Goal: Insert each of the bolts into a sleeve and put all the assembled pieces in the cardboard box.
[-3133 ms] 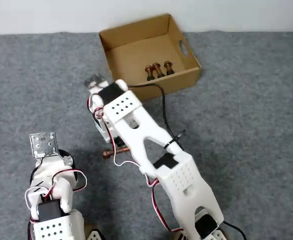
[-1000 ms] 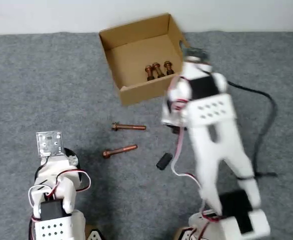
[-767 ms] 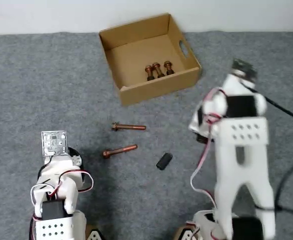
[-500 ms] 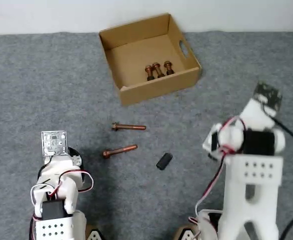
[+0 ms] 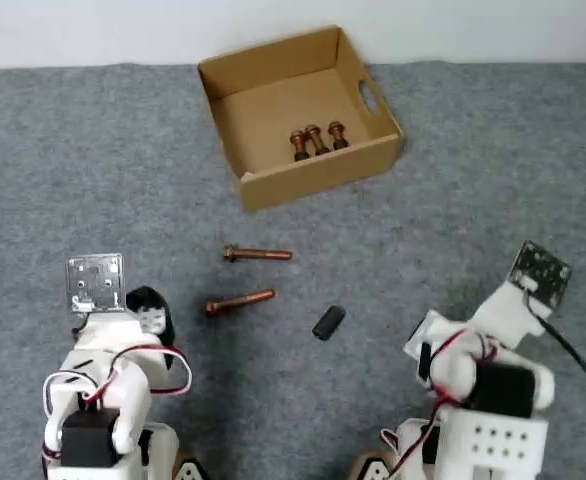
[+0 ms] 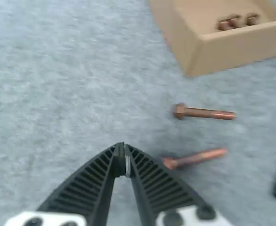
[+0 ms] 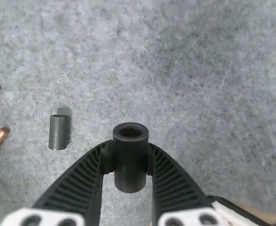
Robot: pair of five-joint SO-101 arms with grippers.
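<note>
Right gripper (image 7: pixel 130 153) pulled back from cardboard box (image 5: pixel 313 172), clamping one sleeve (image 7: pixel 130 136); left gripper (image 6: pixel 124 160) closed. Loose: two bolts (image 5: pixel 258 255) (image 5: pixel 240 302), second sleeve (image 5: pixel 328 323); three assembled pieces (image 5: pixel 316 140) boxed.

Grey carpet (image 5: pixel 493 150), white wall (image 5: pixel 93 30) — far edge

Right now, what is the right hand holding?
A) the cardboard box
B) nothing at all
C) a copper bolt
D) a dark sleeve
D: in the right wrist view, the right hand is shut on a dark sleeve, whose open end faces the camera.
</note>
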